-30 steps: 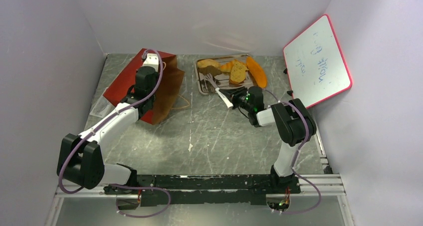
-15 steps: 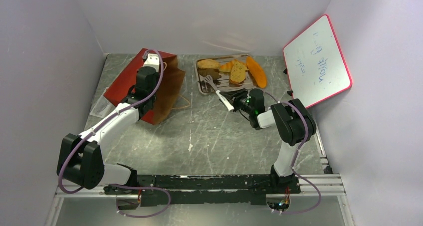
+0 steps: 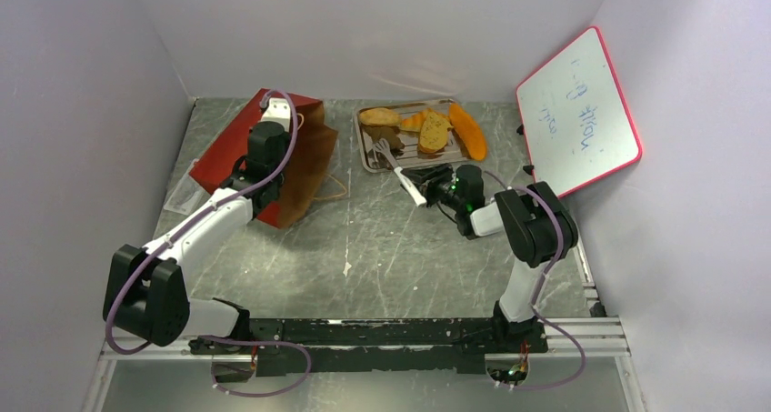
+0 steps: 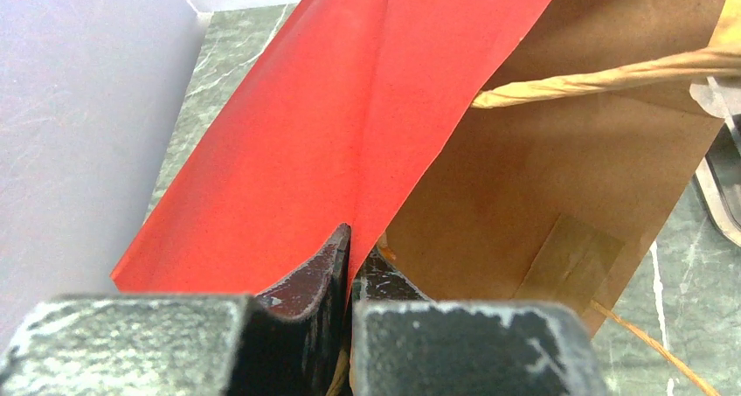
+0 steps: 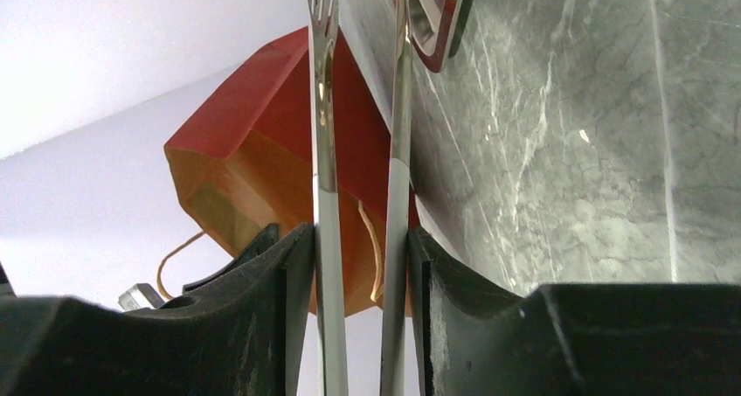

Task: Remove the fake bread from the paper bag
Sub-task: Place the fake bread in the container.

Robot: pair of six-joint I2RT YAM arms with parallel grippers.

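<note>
The left arm and the right arm were black and white. Each had a thin purple cable.

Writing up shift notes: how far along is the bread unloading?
Done: bread pieces lie on the tray. In hand: the left hand pinches the paper bag; the right hand holds tongs by the tray. Left: I can't tell whether the bag hides more.
</note>
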